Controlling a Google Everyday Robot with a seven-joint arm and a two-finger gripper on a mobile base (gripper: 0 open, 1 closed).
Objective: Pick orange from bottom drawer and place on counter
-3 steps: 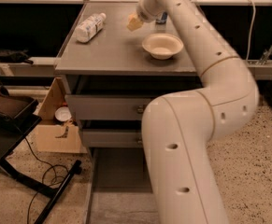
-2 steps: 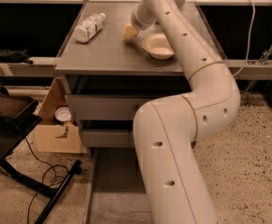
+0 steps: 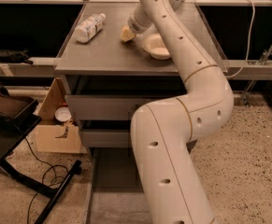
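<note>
- Gripper (image 3: 127, 33) at end of arm (image 3: 173, 162), low over table (image 3: 103, 55), just left of cream bowl (image 3: 156, 46).
- Jaws: spread or pressed together, can't tell; what's held or touched, can't tell either.
- Orange: not visible in this view.
- Bottom drawer (image 3: 111, 171) pulled out near floor; visible floor bare grey, right part hidden behind arm.
- Bowl upright on table, right rim covered by arm; only cream inside showing.
- Plastic bottle (image 3: 89, 27) lying on side at table's back-left, well apart from gripper.
- Cardboard box (image 3: 56, 129) on floor left of cabinet, w/ small white round cup (image 3: 63, 114) at its opening.
</note>
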